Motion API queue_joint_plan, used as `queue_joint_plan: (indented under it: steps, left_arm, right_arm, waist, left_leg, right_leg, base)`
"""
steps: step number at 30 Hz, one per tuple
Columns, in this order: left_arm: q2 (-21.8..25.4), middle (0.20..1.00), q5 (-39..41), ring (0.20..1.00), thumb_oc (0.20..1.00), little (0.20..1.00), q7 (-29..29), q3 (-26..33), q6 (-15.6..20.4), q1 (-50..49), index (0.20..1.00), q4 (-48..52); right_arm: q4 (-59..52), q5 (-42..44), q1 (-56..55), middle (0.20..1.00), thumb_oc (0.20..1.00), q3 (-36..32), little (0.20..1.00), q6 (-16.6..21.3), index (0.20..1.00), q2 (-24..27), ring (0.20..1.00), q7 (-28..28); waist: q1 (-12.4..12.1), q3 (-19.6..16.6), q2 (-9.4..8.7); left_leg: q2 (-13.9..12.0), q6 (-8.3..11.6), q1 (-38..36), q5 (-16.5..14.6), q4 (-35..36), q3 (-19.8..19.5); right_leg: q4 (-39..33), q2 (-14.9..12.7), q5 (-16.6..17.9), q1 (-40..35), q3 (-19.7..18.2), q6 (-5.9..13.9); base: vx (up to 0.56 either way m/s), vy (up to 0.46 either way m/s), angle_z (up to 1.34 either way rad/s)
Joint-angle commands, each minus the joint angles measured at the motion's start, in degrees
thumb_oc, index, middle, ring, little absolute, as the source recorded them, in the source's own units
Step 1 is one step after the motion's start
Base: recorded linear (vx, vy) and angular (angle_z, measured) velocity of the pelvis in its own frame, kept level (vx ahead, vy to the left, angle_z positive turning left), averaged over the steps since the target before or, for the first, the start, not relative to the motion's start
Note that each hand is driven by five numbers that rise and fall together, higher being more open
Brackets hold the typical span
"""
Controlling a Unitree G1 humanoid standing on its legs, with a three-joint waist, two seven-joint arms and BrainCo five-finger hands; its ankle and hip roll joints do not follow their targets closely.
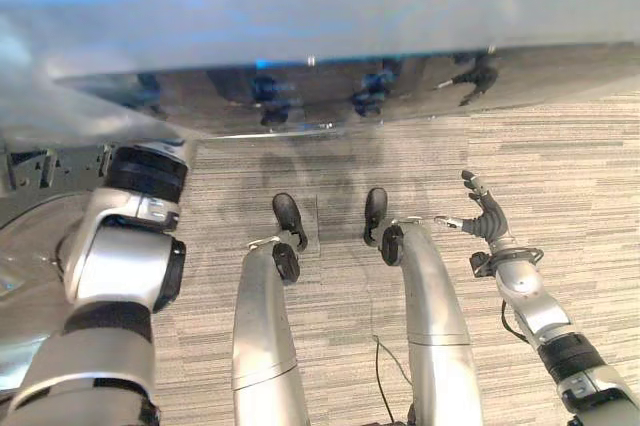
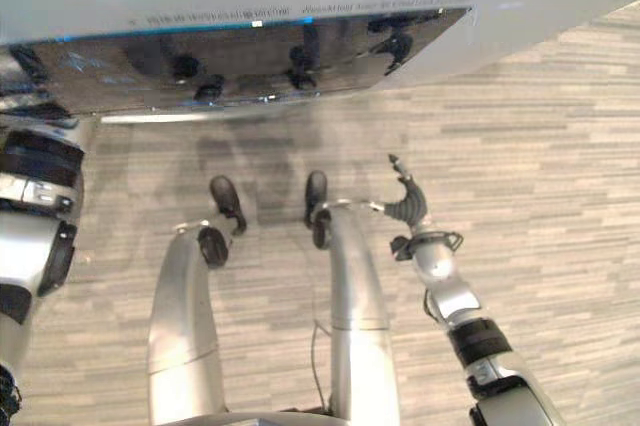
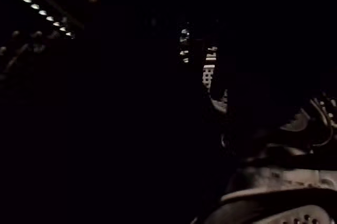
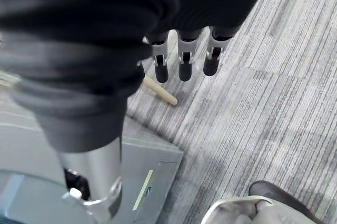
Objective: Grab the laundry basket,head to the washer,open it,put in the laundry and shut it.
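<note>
Over the grey striped carpet floor, right hand hanging free, fingers straight and relaxed, holding nothing. Left hand reaching into darkness in its wrist view, finger state impossible to tell. Ahead, close to the grey glossy-fronted washer, left arm at its rounded opening. Laundry basket not located. A pale wooden stick lying near the machine. Risk, as a judgement: shutting the washer without the laundry inside.
</note>
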State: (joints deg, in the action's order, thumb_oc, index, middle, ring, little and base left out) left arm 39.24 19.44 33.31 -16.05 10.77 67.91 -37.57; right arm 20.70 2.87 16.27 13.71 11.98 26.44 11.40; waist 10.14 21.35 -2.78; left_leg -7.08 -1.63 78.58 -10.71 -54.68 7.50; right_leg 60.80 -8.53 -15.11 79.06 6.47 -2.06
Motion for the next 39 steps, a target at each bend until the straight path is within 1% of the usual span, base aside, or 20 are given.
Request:
queue_joint_plan:
  steps: [1, 7, 8, 11, 13, 15, 17, 18, 20, 23, 24, 26, 28, 30, 31, 32, 33, 35, 36, 39]
  left_arm:
    - [-1.48, 1.0, -0.47, 1.0, 1.0, 1.0, -4.21, 0.87, 2.89, -5.1, 1.0, -0.88]
    - [-4.44, 1.0, -2.51, 1.0, 1.0, 1.0, -9.88, 1.84, 2.26, -16.38, 1.0, 2.6]
    - [-7.87, 1.0, -2.74, 1.0, 1.0, 1.0, -11.61, 3.0, 2.34, -23.1, 1.0, 5.48]
    - [-10.68, 1.0, -4.75, 1.0, 1.0, 1.0, -12.65, 3.65, 2.12, -30.49, 1.0, 9.28]
    - [-14.61, 1.0, -5.46, 1.0, 1.0, 1.0, -15.83, 4.53, 2.38, -42.38, 1.0, 11.61]
    - [-15.53, 1.0, -4.92, 1.0, 1.0, 1.0, -17.1, 4.86, 2.49, -45.84, 1.0, 11.63]
    - [-17.62, 1.0, -3.54, 1.0, 1.0, 1.0, -21.01, 4.63, 2.03, -54.74, 1.0, 9.64]
    - [-17.61, 1.0, -3.53, 1.0, 1.0, 1.0, -21.02, 4.63, 2.03, -54.8, 1.0, 9.67]
    - [-18.56, 1.0, -4.81, 1.0, 1.0, 1.0, -24.29, 4.33, 1.0, -61.46, 1.0, 4.48]
    - [-19.34, 1.0, -5.42, 1.0, 1.0, 1.0, -25.63, 5.27, 0.0, -64.61, 1.0, 0.75]
    - [-19.47, 1.0, -7.33, 1.0, 1.0, 1.0, -26.16, 5.95, -0.46, -67.34, 1.0, -1.42]
    - [-19.59, 1.0, -8.52, 1.0, 1.0, 1.0, -26.52, 6.08, -0.79, -68.67, 1.0, -2.44]
    - [-20.1, 1.0, -9.83, 1.0, 1.0, 1.0, -25.93, 7.89, -1.13, -71.11, 1.0, -4.23]
    - [-20.1, 1.0, -9.84, 1.0, 1.0, 1.0, -25.92, 7.9, -1.12, -71.08, 1.0, -4.24]
    - [-19.92, 1.0, -10.22, 1.0, 1.0, 1.0, -25.82, 8.11, -1.29, -71.03, 1.0, -4.74]
    - [-19.83, 1.0, -11.12, 1.0, 1.0, 1.0, -25.68, 8.08, -1.44, -71.19, 1.0, -4.82]
    - [-19.78, 1.0, -11.42, 1.0, 1.0, 1.0, -25.89, 8.18, -1.49, -71.35, 1.0, -5.1]
    - [-19.76, 1.0, -11.83, 1.0, 1.0, 1.0, -25.98, 8.24, -1.53, -71.79, 1.0, -5.01]
    - [-19.78, 1.0, -11.71, 1.0, 1.0, 1.0, -25.85, 8.44, -1.61, -72.81, 1.0, -4.44]
    - [-20.4, 1.0, -11.88, 1.0, 1.0, 1.0, -25.07, 8.72, -1.64, -72.44, 1.0, -4.45]
  right_arm:
    - [-3.48, 1.72, -3.6, 1.0, 1.0, -0.63, 1.0, 1.91, 1.0, 2.1, 1.0, -0.3]
    - [-3.15, 0.5, -4.87, 1.0, 1.0, -1.64, 1.0, 0.88, 1.0, 1.59, 1.0, -0.4]
    - [-2.0, -0.11, -5.45, 1.0, 1.0, -2.02, 1.0, 0.08, 1.0, 0.78, 1.0, -0.11]
    - [-1.01, -0.89, -6.14, 1.0, 1.0, -2.37, 1.0, -0.46, 1.0, 0.76, 1.0, 0.25]
    - [1.46, -2.31, -7.05, 1.0, 1.0, -2.44, 1.0, -1.41, 1.0, 0.48, 1.0, 0.38]
    - [2.48, -2.38, -7.51, 1.0, 1.0, -2.27, 1.0, -1.69, 1.0, 0.22, 1.0, 0.02]
    - [5.68, -4.06, -9.68, 1.0, 1.0, -2.07, 1.0, -2.7, 1.0, -0.53, 1.0, -0.79]
    - [5.69, -4.06, -9.71, 1.0, 1.0, -2.05, 1.0, -2.69, 1.0, -0.54, 1.0, -0.78]
    - [9.34, -4.49, -12.09, 1.0, 1.0, -2.67, 1.0, -3.12, 1.0, -1.96, 1.0, -1.77]
    - [11.79, -4.68, -13.31, 1.0, 1.0, -2.75, 1.0, -3.42, 1.0, -3.11, 1.0, -2.49]
    - [13.29, -5.23, -14.73, 1.0, 1.0, -3.15, 1.0, -3.7, 1.0, -3.96, 1.0, -2.96]
    - [14.19, -5.51, -15.39, 1.0, 1.0, -3.23, 1.0, -3.88, 1.0, -4.22, 1.0, -3.17]
    - [15.81, -5.9, -16.23, 1.0, 1.0, -4.07, 1.0, -4.46, 1.0, -5.41, 1.0, -2.85]
    - [15.83, -5.9, -16.21, 1.0, 1.0, -4.07, 1.0, -4.45, 1.0, -5.41, 1.0, -2.85]
    - [16.64, -5.64, -16.19, 1.0, 1.0, -4.11, 1.0, -4.59, 1.0, -5.79, 1.0, -2.96]
    - [18.29, -5.63, -16.21, 1.0, 1.0, -3.84, 1.0, -4.68, 1.0, -6.23, 1.0, -3.24]
    - [19.01, -5.61, -16.34, 1.0, 1.0, -3.83, 1.0, -4.66, 1.0, -6.29, 1.0, -3.44]
    - [19.47, -5.83, -16.73, 1.0, 1.0, -3.78, 1.0, -4.68, 1.0, -6.47, 1.0, -3.66]
    - [19.59, -6.24, -17.92, 1.0, 1.0, -4.12, 1.0, -4.56, 1.0, -6.82, 1.0, -3.58]
    - [21.51, -5.56, -16.81, 1.0, 1.0, -3.2, 1.0, -4.93, 1.0, -7.14, 1.0, -3.36]
  waist:
    - [0.66, -6.11, 2.16]
    - [-0.25, -6.72, 2.07]
    - [-1.22, -6.9, 2.08]
    - [-2.2, -6.75, 2.01]
    - [-4.15, -6.32, 1.48]
    - [-4.78, -6.18, 1.24]
    - [-6.07, -5.39, 0.55]
    - [-6.05, -5.17, 0.54]
    - [-6.83, -4.94, 0.36]
    - [-7.21, -5.43, 0.38]
    - [-7.5, -6.52, 0.26]
    - [-7.59, -6.9, 0.18]
    - [-8.03, -8.32, 0.5]
    - [-8.12, -8.23, 0.46]
    - [-8.34, -7.91, 0.96]
    - [-8.7, -7.65, 1.94]
    - [-8.96, -8.28, 2.01]
    - [-9.48, -9.28, 1.98]
    - [-10.59, -10.98, 1.33]
    - [-13.59, -12.06, 0.78]
  left_leg:
    - [-1.32, 1.48, -1.5, -1.28, 2.76, -3.65]
    - [-0.98, 1.46, -3.82, -0.65, 4.67, -3.81]
    - [-0.96, 1.51, -6.38, -0.41, 6.35, -3.78]
    - [-0.59, 1.51, -11.16, 0.07, 9.33, -3.44]
    - [0.83, 1.64, -21.08, 1.36, 16.4, -2.8]
    - [1.47, 1.66, -25.28, 1.95, 19.63, -2.69]
    - [3.67, 1.73, -36.3, 3.64, 27.47, -2.81]
    - [3.7, 1.73, -36.71, 3.73, 27.71, -2.83]
    - [5.49, 1.57, -45.97, 7.14, 35.11, -2.77]
    - [6.28, 1.81, -52.21, 8.01, 39.74, -2.76]
    - [6.84, 1.83, -57.64, 8.71, 43.91, -2.54]
    - [6.97, 1.75, -60.46, 9.01, 45.99, -2.16]
    - [7.17, 1.11, -66.28, 11.3, 53.08, -1.02]
    - [7.18, 1.1, -66.48, 11.38, 53.27, -0.92]
    - [6.53, 0.98, -67.04, 12.4, 54.15, -0.85]
    - [5.43, 0.93, -67.8, 14.57, 55.54, -0.28]
    - [5.22, 1.18, -68.44, 15.21, 56.47, 0.11]
    - [5.13, 1.31, -68.64, 15.9, 57.05, 0.42]
    - [5.5, 1.5, -68.12, 16.95, 57.65, 0.74]
    - [4.94, 3.53, -64.49, 20.72, 57.3, 1.75]
  right_leg:
    - [-10.85, 1.52, 4.74, -2.96, -2.54, 4.99]
    - [-12.24, 1.03, 4.96, -5.43, -2.06, 4.99]
    - [-13.34, 0.52, 5.16, -7.75, -1.83, 5.1]
    - [-15.51, -0.06, 5.58, -11.96, -1.43, 5.28]
    - [-20.75, -1.06, 6.8, -20.61, -0.59, 6.07]
    - [-23.21, -1.21, 7.39, -24.38, -0.09, 6.36]
    - [-30.23, -1.64, 9.22, -35.6, 1.39, 6.99]
    - [-30.42, -1.64, 9.28, -36.0, 1.45, 7.0]
    - [-37.75, -2.07, 12.35, -45.92, 3.6, 7.29]
    - [-41.67, -1.78, 13.18, -52.2, 4.49, 7.91]
    - [-46.07, -1.57, 14.62, -57.66, 4.94, 8.77]
    - [-48.04, -1.47, 15.57, -60.13, 4.89, 9.24]
    - [-51.4, -1.53, 19.75, -62.98, 4.7, 11.87]
    - [-51.39, -1.53, 19.76, -63.03, 4.59, 11.89]
    - [-48.69, -0.76, 18.33, -62.53, 4.15, 12.0]
    - [-41.42, 1.64, 13.8, -64.07, 3.62, 11.34]
    - [-39.61, 2.65, 12.05, -66.1, 3.8, 11.09]
    - [-38.13, 3.51, 11.4, -68.09, 4.19, 11.05]
    - [-37.13, 5.72, 9.81, -72.05, 3.61, 10.63]
    - [-48.59, 8.36, 4.24, -77.44, 3.7, 7.04]
  base:
    - [-0.02, 0.048, 0.03]
    - [0.0, 0.02, 0.03]
    - [-0.01, 0.036, 0.03]
    - [-0.03, 0.06, 0.11]
    - [-0.02, 0.052, 0.17]
    - [0.01, 0.032, 0.15]
    - [0.07, 0.044, 0.22]
    - [0.11, 0.065, 0.24]
    - [0.07, 0.083, 0.32]
    - [0.11, 0.079, 0.37]
    - [0.15, 0.114, 0.03]
    - [0.14, 0.127, -0.07]
    - [0.04, 0.195, -0.1]
    - [-0.04, 0.072, -0.35]
    - [-0.18, 0.13, -0.44]
    - [-0.23, 0.14, -0.33]
    - [-0.18, 0.096, -0.07]
    - [-0.11, -0.024, 0.0]
    - [-0.18, -0.081, 0.12]
    - [-0.26, -0.101, -0.01]
